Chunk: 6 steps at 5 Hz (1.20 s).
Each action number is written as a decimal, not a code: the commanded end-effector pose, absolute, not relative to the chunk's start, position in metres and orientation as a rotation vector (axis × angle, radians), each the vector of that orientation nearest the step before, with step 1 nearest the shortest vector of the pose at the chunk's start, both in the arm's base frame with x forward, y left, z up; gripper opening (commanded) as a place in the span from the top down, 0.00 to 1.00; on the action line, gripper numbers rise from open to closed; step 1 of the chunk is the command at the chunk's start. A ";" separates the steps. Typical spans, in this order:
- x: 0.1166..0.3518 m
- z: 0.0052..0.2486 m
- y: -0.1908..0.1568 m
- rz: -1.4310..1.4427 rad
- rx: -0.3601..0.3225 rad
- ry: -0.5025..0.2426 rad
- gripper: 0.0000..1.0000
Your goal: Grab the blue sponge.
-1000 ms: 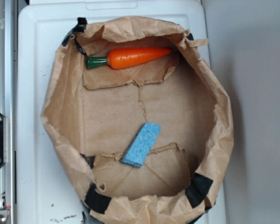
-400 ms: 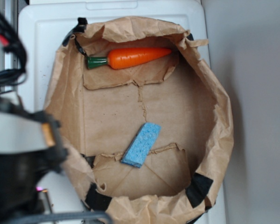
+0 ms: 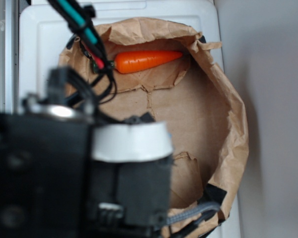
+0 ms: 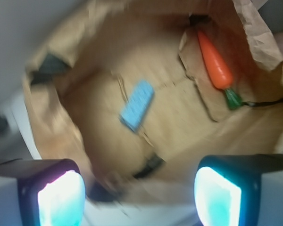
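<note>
- My two-fingered gripper [image 4: 139,197] hangs high above the crumpled brown paper bag [image 4: 56,136], its jaws spread wide with nothing between them; I judge that height is meant to clear the rolled-down rim before any descent.
- In the wrist view the small flat light-blue sponge [image 4: 137,105] lies on the bag's floor, near the middle and slightly left of centre, ahead of the fingers [image 4: 61,197] and well apart from them.
- In the exterior view the black arm [image 3: 64,173] covers the sponge completely.
- The bag holds two things: the sponge and an orange toy carrot with a green top [image 4: 216,66], which rests by the far wall on a folded paper flap, well apart from the sponge.
- The bag sits on a white plastic tray [image 3: 39,49].
</note>
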<state>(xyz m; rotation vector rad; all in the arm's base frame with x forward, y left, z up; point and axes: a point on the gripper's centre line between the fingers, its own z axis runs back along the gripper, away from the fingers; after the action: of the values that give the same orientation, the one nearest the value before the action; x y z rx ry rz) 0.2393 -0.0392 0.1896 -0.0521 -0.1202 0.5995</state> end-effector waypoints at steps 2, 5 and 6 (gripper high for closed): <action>0.220 0.156 0.021 0.782 -0.121 -0.135 0.00; 0.220 0.156 0.021 0.782 -0.121 -0.135 0.00; 0.269 0.122 0.014 0.856 -0.105 -0.108 0.00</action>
<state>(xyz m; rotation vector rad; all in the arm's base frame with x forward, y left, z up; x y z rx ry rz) 0.2637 0.0071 0.1024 -0.0800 -0.0361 0.8653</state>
